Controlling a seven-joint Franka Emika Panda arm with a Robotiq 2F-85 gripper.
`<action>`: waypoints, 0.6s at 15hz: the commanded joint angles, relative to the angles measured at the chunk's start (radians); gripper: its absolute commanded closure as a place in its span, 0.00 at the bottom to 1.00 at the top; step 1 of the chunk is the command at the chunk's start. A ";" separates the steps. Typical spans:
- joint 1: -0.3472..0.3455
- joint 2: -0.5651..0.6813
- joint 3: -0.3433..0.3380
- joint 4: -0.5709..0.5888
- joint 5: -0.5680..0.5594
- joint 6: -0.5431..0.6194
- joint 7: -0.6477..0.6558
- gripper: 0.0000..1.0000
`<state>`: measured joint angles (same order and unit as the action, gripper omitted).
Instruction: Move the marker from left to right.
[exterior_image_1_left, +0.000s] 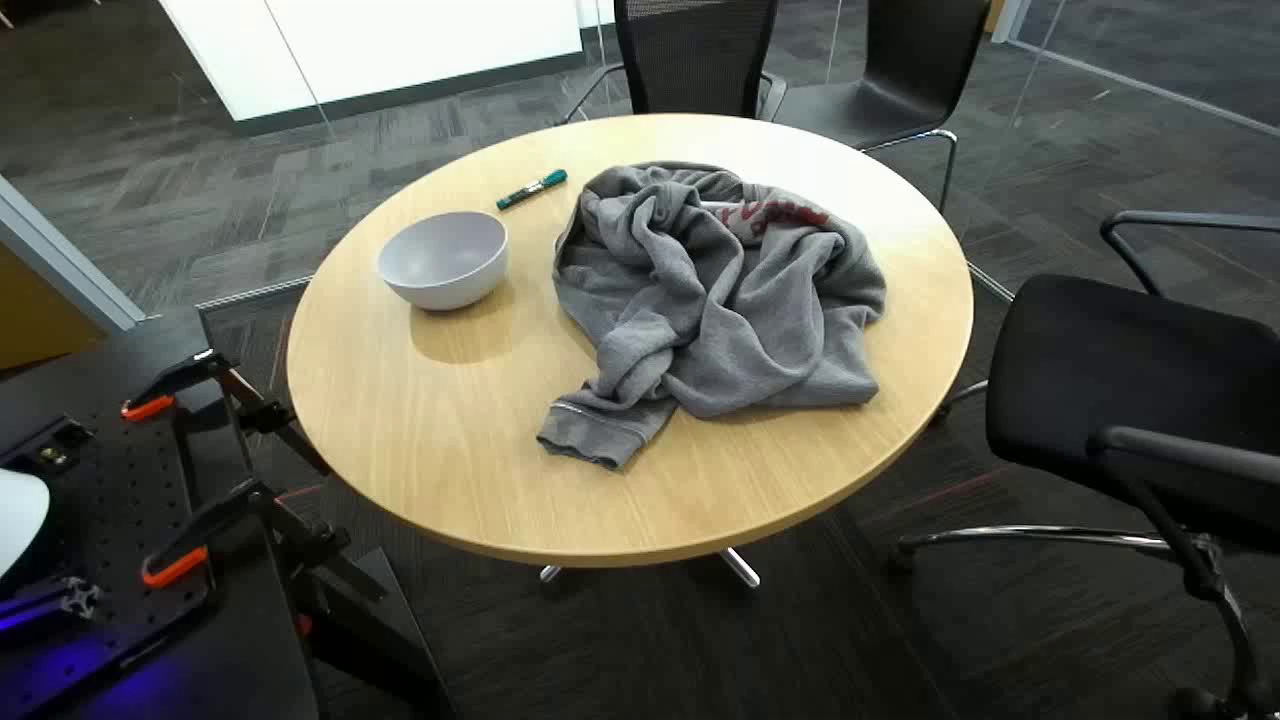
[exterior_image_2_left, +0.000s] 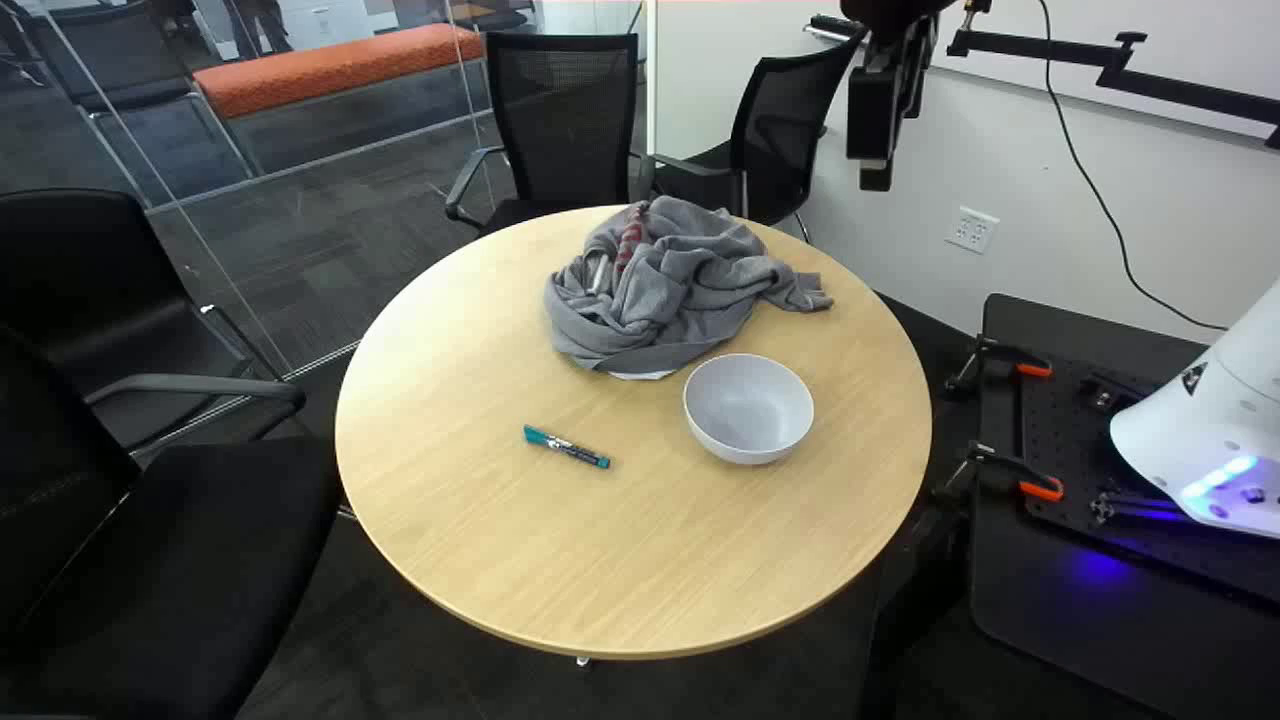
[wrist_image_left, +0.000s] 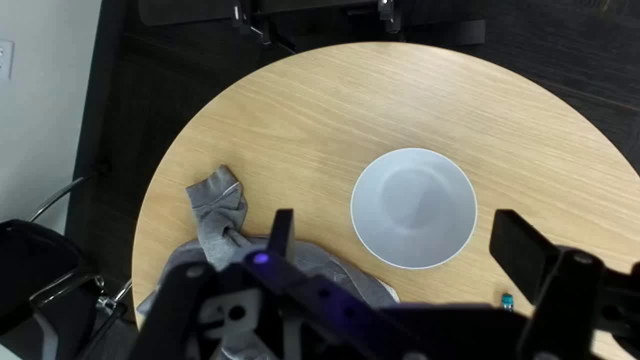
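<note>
The slim pen-shaped marker (exterior_image_2_left: 567, 447), teal with a dark, pale-printed barrel, lies flat and slantwise on the round tabletop of pale wood (exterior_image_2_left: 600, 570); in an exterior view it sits between the near edge and a heaped gray fabric sweatshirt with red lettering (exterior_image_2_left: 690, 270), its teal cap toward the left edge. Near it on the right-edge side, but apart, a round, off-white bowl (exterior_image_2_left: 748, 409) stands upright. The sweatshirt spreads toward the far edge, one sleeve stretched toward the right. The black two-fingered gripper (wrist_image_left: 395, 227) hangs well above the tabletop; in the wrist view its fingers are wide apart, the bowl showing in the gap, while a teal end of the marker peeks out just beside one finger, the rest hidden. Past the right edge, a white robot base (exterior_image_2_left: 1225, 405) sits on a black stand (exterior_image_2_left: 1080, 600) with orange-tipped clamps (exterior_image_2_left: 1042, 489). Beyond the far edge are two black mesh-backed chairs (exterior_image_2_left: 565, 110).
</note>
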<state>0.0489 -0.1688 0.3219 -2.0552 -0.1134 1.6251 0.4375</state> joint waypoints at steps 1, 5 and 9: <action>0.039 0.003 -0.036 0.002 -0.006 -0.003 0.005 0.00; 0.039 0.003 -0.036 0.002 -0.006 -0.003 0.005 0.00; 0.051 0.017 -0.049 0.008 -0.013 0.054 -0.006 0.00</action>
<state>0.0690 -0.1673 0.3029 -2.0551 -0.1134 1.6317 0.4370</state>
